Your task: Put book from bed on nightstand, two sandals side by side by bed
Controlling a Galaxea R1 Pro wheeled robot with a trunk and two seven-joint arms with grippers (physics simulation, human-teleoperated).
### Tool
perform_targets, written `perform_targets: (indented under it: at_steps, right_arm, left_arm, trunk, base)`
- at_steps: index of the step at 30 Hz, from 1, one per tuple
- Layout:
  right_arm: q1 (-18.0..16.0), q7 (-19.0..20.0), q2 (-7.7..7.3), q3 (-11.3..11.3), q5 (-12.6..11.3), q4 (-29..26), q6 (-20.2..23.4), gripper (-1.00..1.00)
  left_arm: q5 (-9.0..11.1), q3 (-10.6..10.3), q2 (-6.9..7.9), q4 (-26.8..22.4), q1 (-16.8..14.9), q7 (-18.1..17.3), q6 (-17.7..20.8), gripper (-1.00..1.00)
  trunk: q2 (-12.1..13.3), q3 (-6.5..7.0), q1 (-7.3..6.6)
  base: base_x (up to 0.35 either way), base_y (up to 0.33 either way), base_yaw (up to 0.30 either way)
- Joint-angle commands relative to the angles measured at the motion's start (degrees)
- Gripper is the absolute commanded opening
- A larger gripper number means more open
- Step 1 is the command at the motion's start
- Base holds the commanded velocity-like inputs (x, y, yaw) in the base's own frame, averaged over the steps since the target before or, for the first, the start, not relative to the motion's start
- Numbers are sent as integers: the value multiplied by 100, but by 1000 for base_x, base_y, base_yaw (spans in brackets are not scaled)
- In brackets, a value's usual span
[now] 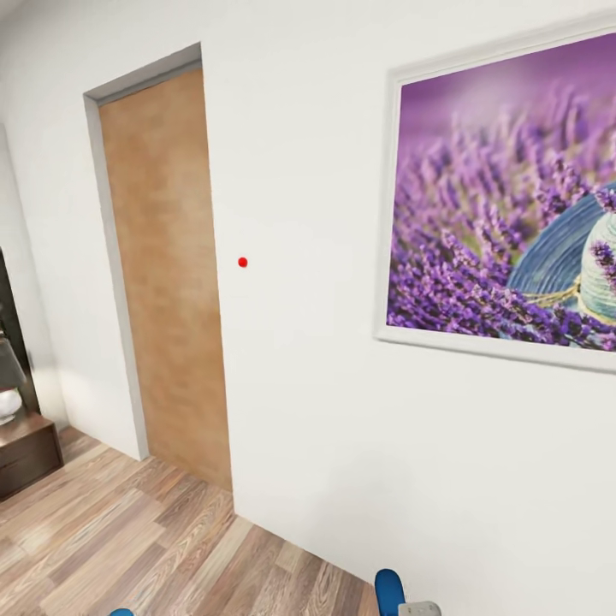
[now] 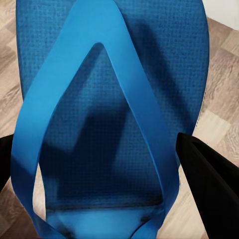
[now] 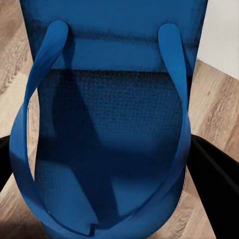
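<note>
A white wall (image 1: 316,385) with a lavender picture (image 1: 505,214) at 2 o'clock blocks ahead; door (image 1: 167,282) at 10. Each gripper clenches a sandal: left gripper (image 2: 99,164) on left sandal (image 2: 114,64), right gripper (image 3: 107,164) on right sandal (image 3: 114,124).

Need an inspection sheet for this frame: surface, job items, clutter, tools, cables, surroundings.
Surface: wood plank floor, bare where visible.
Job's things: one blue sandal between the left tool's fingers; the other sandal between the right tool's fingers. Blue tips show at the head view's lower edge. Dark wooden nightstand at far left. Book, bed: nothing seen.
Clutter: nothing seen.
Tools: each straddles its sandal; contact with the pads cannot be judged.
Cables: nothing seen.
Surroundings: white wall, wooden door, framed lavender picture, red dot on the wall.
</note>
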Motion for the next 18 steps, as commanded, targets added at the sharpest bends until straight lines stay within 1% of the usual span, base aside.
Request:
perform_targets:
  at_steps: [1, 12, 18]
  right_arm:
    - [-1, -27, 0, 33, 14, -12, 41, -100]
    - [1, -27, 25, 64, 15, -3, 40, -100]
    - [0, -22, 25, 67, 15, -3, 40, -100]
  left_arm:
    - [58, -6, -6, 5, -5, -2, -23, -100]
    - [50, -6, -46, 5, -7, -3, -37, -100]
    - [50, -12, -48, 5, -10, -3, -38, -100]
  trunk:
    - [-5, -11, 0]
    - [-5, -38, 0]
    - [-5, -43, 0]
  base:
    - [0, 0, 273]
    - [0, 0, 271]
    - [42, 0, 111]
